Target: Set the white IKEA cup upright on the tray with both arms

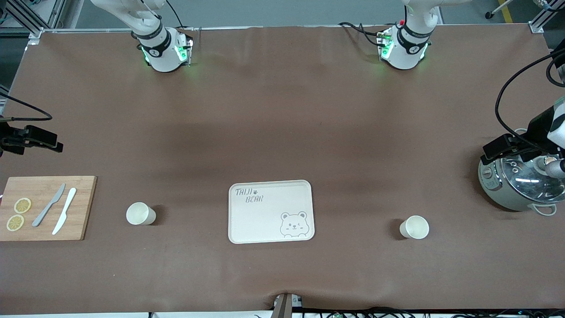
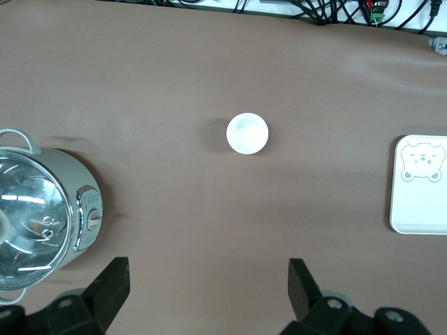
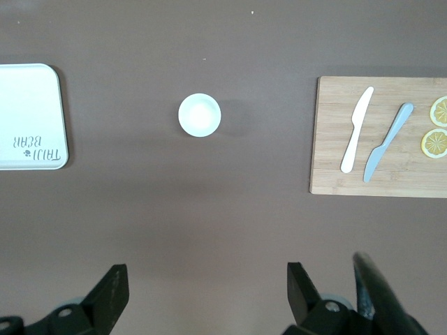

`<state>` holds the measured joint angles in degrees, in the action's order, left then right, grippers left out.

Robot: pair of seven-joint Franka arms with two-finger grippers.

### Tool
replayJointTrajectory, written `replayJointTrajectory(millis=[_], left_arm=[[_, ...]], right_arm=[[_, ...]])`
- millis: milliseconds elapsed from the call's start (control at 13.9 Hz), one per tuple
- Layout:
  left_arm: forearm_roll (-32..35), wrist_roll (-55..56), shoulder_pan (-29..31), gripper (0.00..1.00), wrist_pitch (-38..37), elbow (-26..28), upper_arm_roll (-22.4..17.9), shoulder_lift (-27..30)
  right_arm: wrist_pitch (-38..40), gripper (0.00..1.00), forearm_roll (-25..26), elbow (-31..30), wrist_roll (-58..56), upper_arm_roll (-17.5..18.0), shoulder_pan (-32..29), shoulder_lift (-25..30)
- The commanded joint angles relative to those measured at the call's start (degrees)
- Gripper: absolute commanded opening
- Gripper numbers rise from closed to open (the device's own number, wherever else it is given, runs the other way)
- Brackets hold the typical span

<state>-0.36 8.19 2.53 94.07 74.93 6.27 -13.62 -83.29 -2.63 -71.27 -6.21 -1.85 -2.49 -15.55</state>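
Note:
The cream tray (image 1: 265, 221) with "TAIJI BEAR" lettering and a bear face lies mid-table and has nothing on it. Two white cups stand upright on the table. One cup (image 1: 141, 213) is beside the tray toward the right arm's end and also shows in the right wrist view (image 3: 200, 114). The other cup (image 1: 414, 227) is toward the left arm's end and also shows in the left wrist view (image 2: 247, 132). My left gripper (image 1: 499, 148) hangs open and empty (image 2: 209, 279) over the pot's edge. My right gripper (image 1: 48, 141) hangs open and empty (image 3: 207, 283) over the table.
A pale grey-green electric pot with a glass lid (image 1: 516, 185) stands at the left arm's end. A wooden cutting board (image 1: 44, 207) at the right arm's end holds a grey knife (image 1: 48, 205), a white knife (image 1: 64, 210) and two lemon slices (image 1: 22, 205).

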Motion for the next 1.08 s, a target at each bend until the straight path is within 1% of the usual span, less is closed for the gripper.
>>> replayJointTrajectory(millis=[0,1005], left_arm=[[-0.5,-0.9,0.6,1.00,-1.1,-0.1,0.5,1.1],[-0.1,0.2,0.5,1.00,-0.9,0.0,0.3,0.4]], right_arm=[[-0.5,1.00,0.9,-1.1,0.9,0.2,0.3,1.1],[-0.6,1.00,1.0,-1.1,0.9,0.2,0.6,1.0]])
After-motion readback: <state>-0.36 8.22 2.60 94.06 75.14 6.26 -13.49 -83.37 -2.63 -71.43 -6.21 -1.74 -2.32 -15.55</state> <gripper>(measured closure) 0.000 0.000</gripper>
